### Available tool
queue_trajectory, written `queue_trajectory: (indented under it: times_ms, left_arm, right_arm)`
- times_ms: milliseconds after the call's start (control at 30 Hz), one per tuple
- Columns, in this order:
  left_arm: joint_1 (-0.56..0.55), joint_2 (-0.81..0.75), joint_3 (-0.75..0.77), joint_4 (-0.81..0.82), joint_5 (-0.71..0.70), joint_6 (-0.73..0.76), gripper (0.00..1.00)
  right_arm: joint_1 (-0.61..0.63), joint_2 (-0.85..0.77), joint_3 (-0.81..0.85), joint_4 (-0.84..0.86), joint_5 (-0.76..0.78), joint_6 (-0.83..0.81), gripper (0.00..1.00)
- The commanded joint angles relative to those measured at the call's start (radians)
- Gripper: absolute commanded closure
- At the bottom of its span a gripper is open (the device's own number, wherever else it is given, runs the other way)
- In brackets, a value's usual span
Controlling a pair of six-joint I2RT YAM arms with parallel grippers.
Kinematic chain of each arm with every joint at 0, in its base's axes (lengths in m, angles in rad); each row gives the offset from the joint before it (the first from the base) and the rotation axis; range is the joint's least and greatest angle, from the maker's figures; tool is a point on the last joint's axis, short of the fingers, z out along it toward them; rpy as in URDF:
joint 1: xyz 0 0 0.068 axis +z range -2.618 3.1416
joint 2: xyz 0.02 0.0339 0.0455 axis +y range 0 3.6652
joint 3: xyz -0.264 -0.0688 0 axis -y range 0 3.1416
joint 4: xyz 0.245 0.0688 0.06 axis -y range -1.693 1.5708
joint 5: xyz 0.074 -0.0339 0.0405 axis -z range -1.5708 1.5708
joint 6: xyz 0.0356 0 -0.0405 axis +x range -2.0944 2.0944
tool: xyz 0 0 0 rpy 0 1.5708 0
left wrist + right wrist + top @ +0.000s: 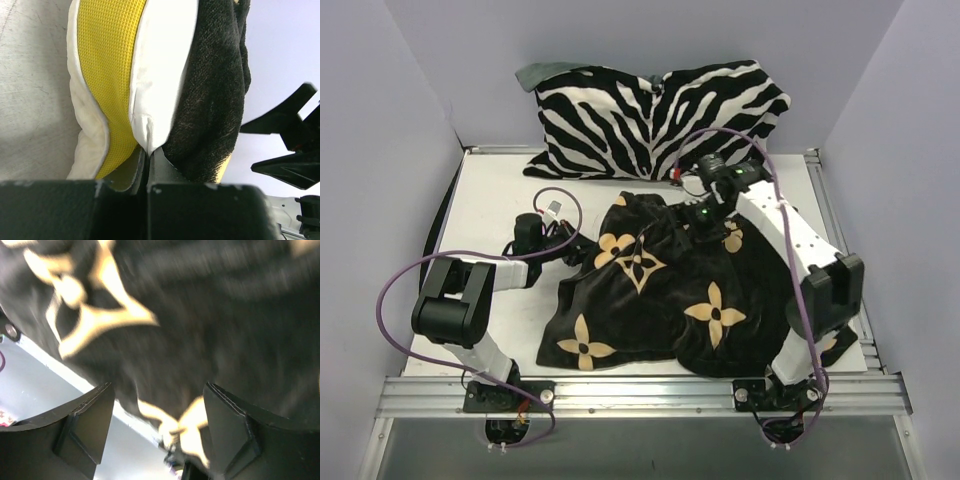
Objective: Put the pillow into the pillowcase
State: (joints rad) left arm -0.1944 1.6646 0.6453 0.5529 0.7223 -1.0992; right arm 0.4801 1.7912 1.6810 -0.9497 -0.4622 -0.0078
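The black pillowcase [655,290] with tan flower motifs lies bunched in the middle of the table. In the top view it hides the pillow. In the left wrist view the pillow [107,75] shows its yellow dimpled band and cream-white edges, with the pillowcase [215,100] draped against its right side. My left gripper [149,152] is shut on a white fold of the pillow's edge; it sits at the case's left edge [582,252]. My right gripper [705,222] hovers over the case's far edge. Its jaws [157,410] are open, with the blurred pillowcase [210,330] just ahead and nothing between the fingers.
A large zebra-striped cushion [660,115] leans against the back wall, just behind the case. Purple cables [395,290] loop off both arms. A metal rail [640,390] runs along the table's near edge.
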Motion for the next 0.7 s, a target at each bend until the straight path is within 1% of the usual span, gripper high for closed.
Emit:
queue_trajectory:
  times_ms: [0,33,100,200,233,267,300,333,367,400,433,500,533,567,600,667]
  left_arm:
    - [-0.008,-0.036,0.002,0.091,0.028,-0.01,1.0]
    - [-0.008,-0.034,0.001,0.09,0.026,-0.008,1.0]
    - [-0.013,-0.034,-0.001,0.09,0.025,-0.002,1.0]
    - [-0.013,-0.043,-0.012,0.088,0.017,0.004,1.0]
    - [-0.014,-0.043,-0.015,0.085,0.014,0.005,1.0]
    - [-0.013,-0.045,-0.016,0.084,0.012,0.009,1.0]
    - [-0.013,-0.048,-0.021,0.082,0.009,0.01,1.0]
    - [-0.014,-0.051,-0.021,0.081,0.008,0.012,1.0]
    - [-0.014,-0.051,-0.022,0.079,0.008,0.01,1.0]
    - [-0.014,-0.055,-0.021,0.079,0.008,0.012,1.0]
    - [-0.014,-0.057,-0.022,0.079,0.003,0.013,1.0]
    - [-0.016,-0.062,-0.022,0.078,0.003,0.012,1.0]
    - [-0.016,-0.065,-0.024,0.078,0.002,0.012,1.0]
    - [-0.016,-0.066,-0.027,0.078,-0.003,0.009,1.0]
    - [-0.014,-0.071,-0.03,0.078,-0.001,0.007,1.0]
    - [-0.013,-0.075,-0.033,0.078,-0.006,0.005,1.0]
  right_arm:
    - [-0.031,-0.067,-0.128,-0.072,0.009,-0.02,0.27]
    - [-0.031,-0.05,-0.147,-0.067,-0.022,-0.02,0.25]
    - [-0.005,-0.018,-0.121,-0.054,-0.07,-0.015,0.25]
    - [0.032,0.072,-0.012,-0.031,-0.122,-0.001,0.25]
    - [0.043,0.133,0.02,-0.027,-0.144,0.008,0.25]
    - [0.054,0.163,0.066,-0.021,-0.162,0.037,0.25]
    - [0.08,0.193,0.094,-0.011,-0.196,0.051,0.25]
    - [0.09,0.251,0.115,-0.008,-0.205,0.071,0.26]
    - [0.103,0.275,0.131,0.0,-0.211,0.078,0.27]
    - [0.112,0.295,0.166,0.011,-0.242,0.087,0.35]
    - [0.129,0.333,0.184,0.014,-0.256,0.091,0.45]
    - [0.14,0.347,0.242,0.017,-0.26,0.094,0.7]
    - [0.144,0.349,0.265,0.016,-0.266,0.095,0.88]
    - [0.15,0.341,0.285,0.015,-0.271,0.097,0.93]
    - [0.152,0.33,0.304,0.015,-0.273,0.095,0.97]
    - [0.163,0.295,0.371,0.015,-0.285,0.103,0.98]
